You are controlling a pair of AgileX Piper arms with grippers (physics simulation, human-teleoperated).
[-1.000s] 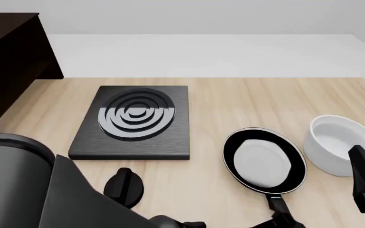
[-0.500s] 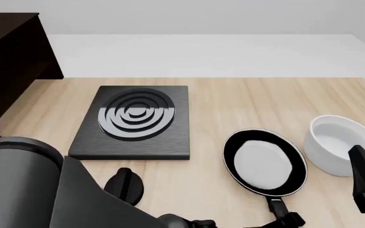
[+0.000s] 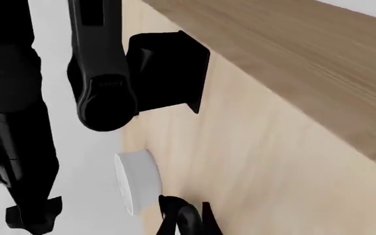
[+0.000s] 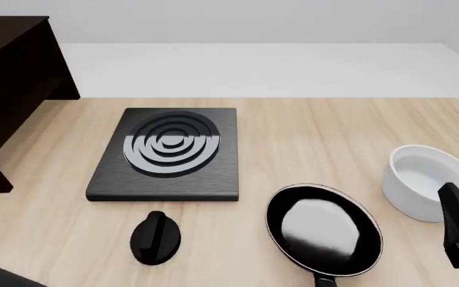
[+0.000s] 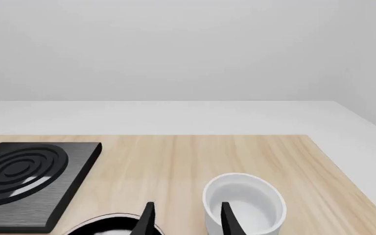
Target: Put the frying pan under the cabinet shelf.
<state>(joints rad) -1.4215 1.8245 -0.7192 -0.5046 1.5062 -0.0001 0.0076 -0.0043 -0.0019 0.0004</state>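
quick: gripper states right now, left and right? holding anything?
Left gripper: closed, holding the frying pan by its handle.
Right gripper: open, holding nothing.

The frying pan [image 4: 324,230] is lying on the table [image 4: 309,131] near its front edge, with the bowl [image 4: 422,181] sitting just right of it, the stove plate [image 4: 168,153] behind and to its left, the knob [image 4: 156,237] lying before the stove, and the cabinet shelf [image 4: 10,84] standing at far left.

Table [image 4: 309,125] bears stove [image 4: 168,153], knob [image 4: 155,237], pan [image 4: 324,229], bowl [image 4: 423,180]
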